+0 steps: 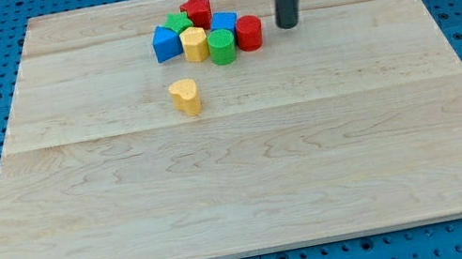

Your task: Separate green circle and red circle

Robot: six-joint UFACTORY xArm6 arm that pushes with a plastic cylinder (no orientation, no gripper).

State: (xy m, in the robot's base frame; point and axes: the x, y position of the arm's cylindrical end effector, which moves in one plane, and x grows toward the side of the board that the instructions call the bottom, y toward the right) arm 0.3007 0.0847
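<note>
The green circle (221,45) and the red circle (249,32) stand side by side, touching, at the right end of a cluster of blocks near the view's top. My tip (288,25) rests on the board just to the right of the red circle, with a small gap between them.
The cluster also holds a blue block (165,42), a green block (178,23), a red star (196,10), a blue block (224,22) and a yellow block (195,44). A yellow heart (185,96) stands alone below. The wooden board (252,192) lies on a blue pegboard.
</note>
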